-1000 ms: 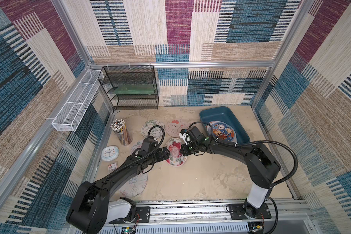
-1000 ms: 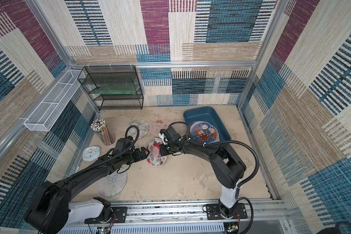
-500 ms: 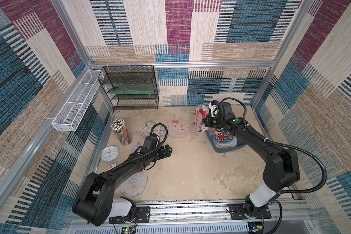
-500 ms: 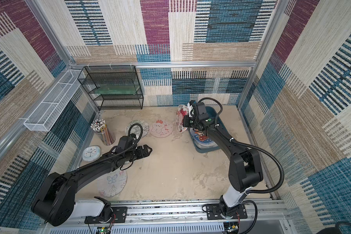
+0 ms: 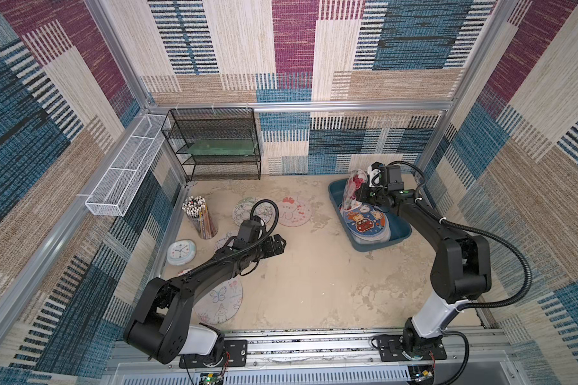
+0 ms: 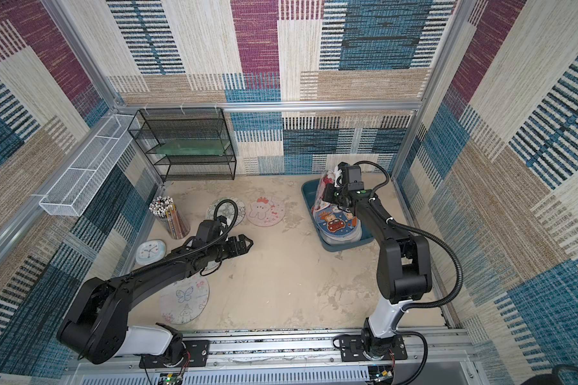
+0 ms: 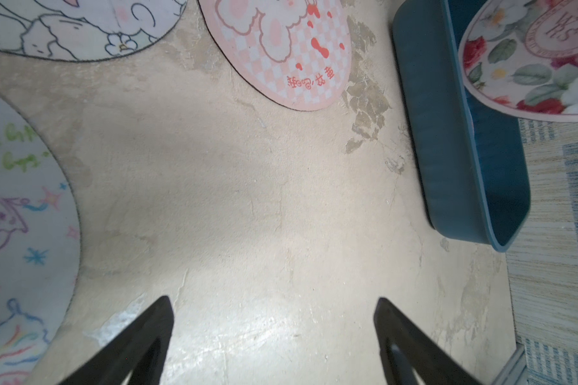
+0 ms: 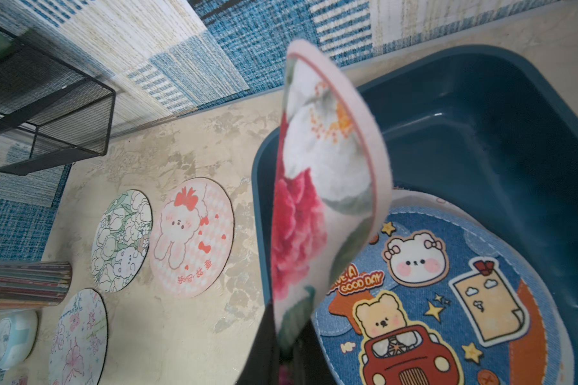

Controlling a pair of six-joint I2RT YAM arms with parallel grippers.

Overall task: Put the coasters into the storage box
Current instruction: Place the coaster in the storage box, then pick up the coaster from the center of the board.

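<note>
Item: floral coaster (image 5: 352, 186), a thin, limp round mat printed with roses. The right hand (image 5: 357, 196) is clamped on its lower rim, so it stands on edge, curling, directly above the storage box (image 5: 377, 247). The box is a smooth teal plastic tub with its long axis running away from the robot, the far half bare, the near half holding a stack topped by a blue bear-and-car coaster (image 5: 364, 224). Other coasters lie flat on the mottled beige desk (image 5: 314, 273), the pink rabbit one (image 5: 293, 211) nearest the box, and the left hand (image 5: 277, 245), fingers wide apart and empty, hovers closer to these.
</note>
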